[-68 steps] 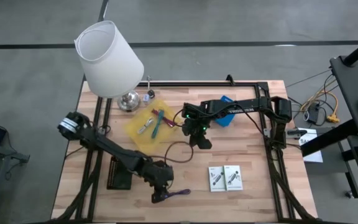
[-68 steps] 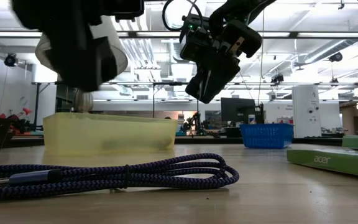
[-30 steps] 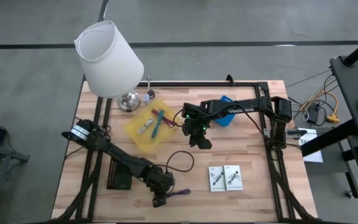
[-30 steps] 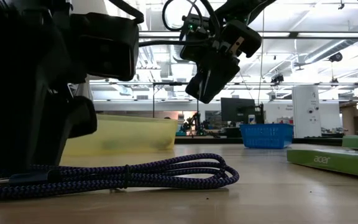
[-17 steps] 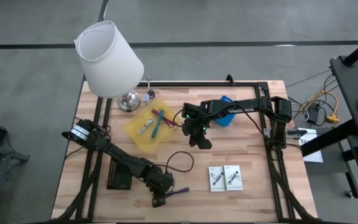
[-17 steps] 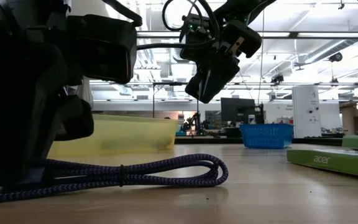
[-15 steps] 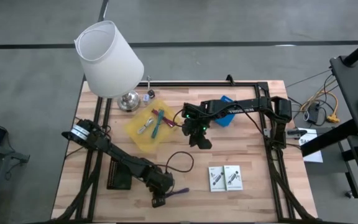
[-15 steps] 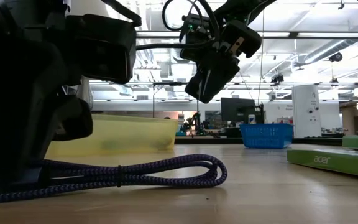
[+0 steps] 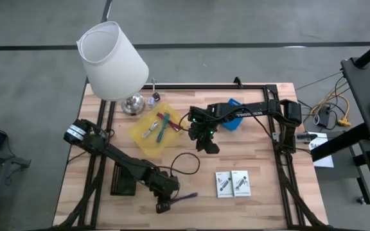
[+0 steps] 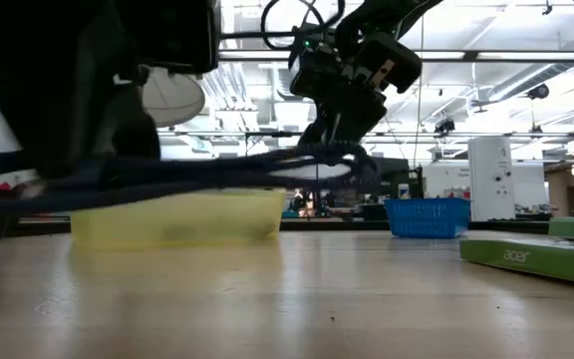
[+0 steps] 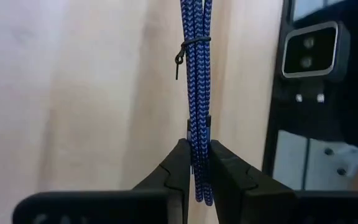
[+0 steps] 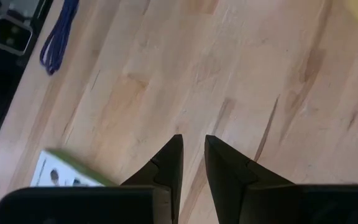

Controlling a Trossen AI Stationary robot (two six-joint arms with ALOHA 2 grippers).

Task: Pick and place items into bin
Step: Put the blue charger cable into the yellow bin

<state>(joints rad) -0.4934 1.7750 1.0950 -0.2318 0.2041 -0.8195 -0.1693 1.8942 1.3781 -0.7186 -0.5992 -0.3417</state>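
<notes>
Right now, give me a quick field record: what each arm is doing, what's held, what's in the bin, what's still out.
left gripper: near the table's front edge, fingers shut on the purple cord
cord state: bundled, lifted off the table in the low view
right gripper: over bare wood mid-table, fingers close together, holding nothing
yellow bin: holds teal cord and other small pieces
two white packets: on the table, front right
blue basket: behind the right arm

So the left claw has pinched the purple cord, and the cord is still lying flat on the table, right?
Not quite. The left gripper has pinched the purple cord, but the cord is lifted off the table; the low view shows it hanging in the air.
</notes>
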